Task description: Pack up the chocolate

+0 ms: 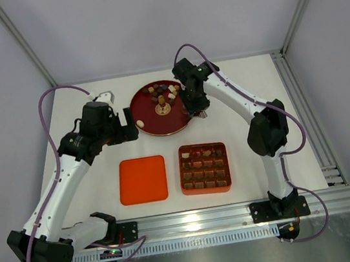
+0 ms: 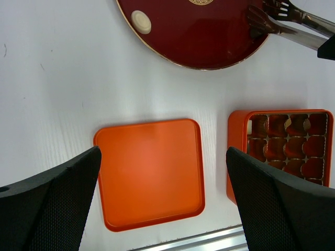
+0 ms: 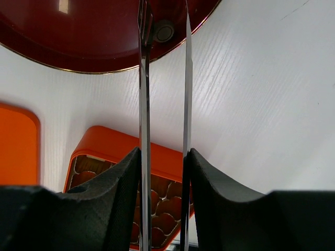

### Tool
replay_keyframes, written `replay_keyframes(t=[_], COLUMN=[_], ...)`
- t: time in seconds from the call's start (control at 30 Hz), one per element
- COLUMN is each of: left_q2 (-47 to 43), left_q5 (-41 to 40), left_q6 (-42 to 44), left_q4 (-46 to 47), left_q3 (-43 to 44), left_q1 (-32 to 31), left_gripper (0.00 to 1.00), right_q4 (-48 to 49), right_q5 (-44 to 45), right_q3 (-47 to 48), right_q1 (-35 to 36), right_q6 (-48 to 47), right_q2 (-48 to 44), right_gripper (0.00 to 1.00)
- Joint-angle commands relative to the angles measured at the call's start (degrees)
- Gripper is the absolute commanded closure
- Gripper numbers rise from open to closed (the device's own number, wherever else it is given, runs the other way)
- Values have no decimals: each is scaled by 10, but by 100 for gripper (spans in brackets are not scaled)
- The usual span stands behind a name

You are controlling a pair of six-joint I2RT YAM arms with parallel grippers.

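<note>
On the white table (image 1: 235, 96), the dark red plate (image 1: 151, 126) sat at the back, with the orange gridded box (image 1: 182, 171) and its flat lid (image 1: 143, 180) side by side nearer the arms. The left gripper (image 2: 163, 172) hung over the lid, jaws spread wide and holding nothing. The right gripper (image 3: 165, 157) was clamped on the metal tweezers (image 3: 187, 78), which reached over the plate's near rim. Their 2 blades stood apart. 1 dark round piece (image 3: 164, 33) lay on the plate between the tips, close against the left blade and not pinched. Most of the chocolate (image 1: 160, 93) was clustered on the plate's far side. How many box cells were filled could not be told. The step looked like a pick-up. Next, the blades would need to close on the piece, lift, and carry it to a free cell.
</note>
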Motion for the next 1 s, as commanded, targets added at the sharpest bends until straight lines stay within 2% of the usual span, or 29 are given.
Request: replay_keyframes(t=[0.0,0.47,0.67,0.97], left_q2=[-6,-9,-11,-9], left_q5=[4,8,3,8], left_q6=[5,5,9,8], left_q4=[18,20,20,23], left_q3=[-3,-6,-8,-7], left_q1=[0,0,-1,-1], left_gripper=[0,0,0,0], right_q4=[-4,-34,-31,-37], right_q5=[-10,-27,-53,-48], right_q3=[3,34,26,28], right_q1=[-3,-8,-9,-10], right_q6=[-5,-12,-9,-5], right_q2=[-43,-22,-23,-13], right_gripper=[57,57,57,57])
